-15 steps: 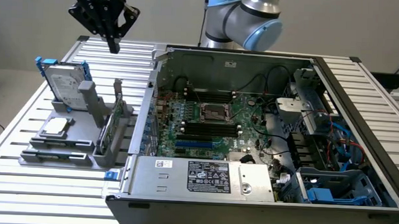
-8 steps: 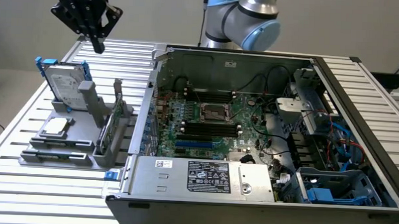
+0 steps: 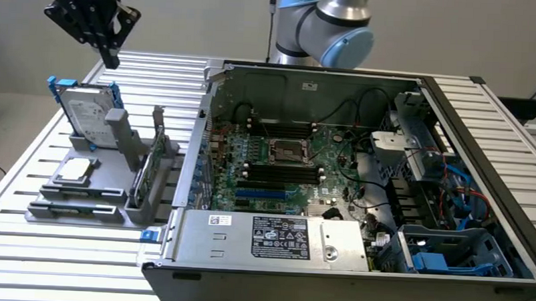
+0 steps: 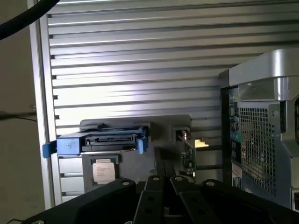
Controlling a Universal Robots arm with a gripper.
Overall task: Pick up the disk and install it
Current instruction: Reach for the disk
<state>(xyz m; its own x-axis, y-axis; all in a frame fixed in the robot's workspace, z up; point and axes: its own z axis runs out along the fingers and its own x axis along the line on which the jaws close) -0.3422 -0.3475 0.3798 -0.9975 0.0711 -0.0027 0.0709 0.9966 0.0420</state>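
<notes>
**Disk (image 3: 87,114) parked in holder, gripper empty overhead**

Disk stands on edge in the grey holder (image 3: 79,201) near the slatted table's (image 3: 59,264) far corner, on the exterior view's left. Gripper (image 3: 111,58) hangs above it, well apart, fingers pressed together, gripping nothing. Open computer case (image 3: 207,239) sits just beside the holder.

There is one disk (image 3: 87,114), framed by two blue rails. It stands in one grey fixture (image 3: 77,209), which also carries one small square silver chip (image 3: 77,170) and one thin green circuit card (image 3: 146,178). There is one slatted worktop (image 3: 59,257) and one open computer case (image 3: 199,141). Inside the case are one labelled power supply (image 3: 274,239), one processor socket (image 3: 286,151) and one blue plastic cage (image 3: 443,254). There is one robot arm (image 3: 330,25) with one end effector (image 3: 106,48).
</notes>
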